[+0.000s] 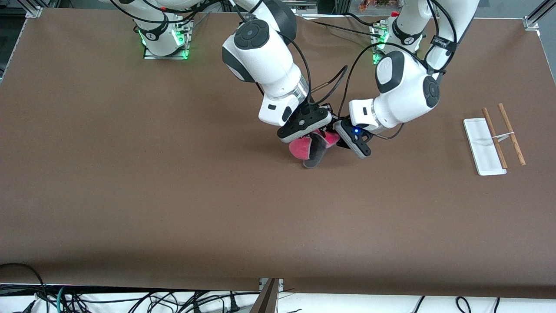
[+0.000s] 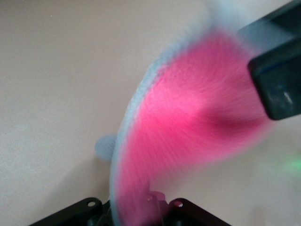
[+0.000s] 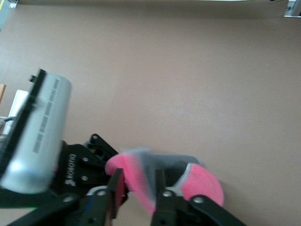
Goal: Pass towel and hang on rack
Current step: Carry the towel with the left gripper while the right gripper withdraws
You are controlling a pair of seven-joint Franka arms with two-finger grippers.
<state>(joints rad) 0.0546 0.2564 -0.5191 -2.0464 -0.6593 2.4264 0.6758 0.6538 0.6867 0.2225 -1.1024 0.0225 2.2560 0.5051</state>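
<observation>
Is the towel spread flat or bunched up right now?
Bunched: the towel hangs folded over itself between the right pincer and left pincer, above the table.

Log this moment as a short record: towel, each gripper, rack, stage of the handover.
towel: held up over the middle of the table, folded, pink side and dark grey side both showing
right gripper: over the table's middle, fingers opening to let go of the towel
left gripper: right beside the right gripper, at the towel's other end, shut on it
rack: on the table toward the left arm's end, nothing hanging on it
stage: left gripper holds the towel, right gripper is letting go; hanging not yet done
</observation>
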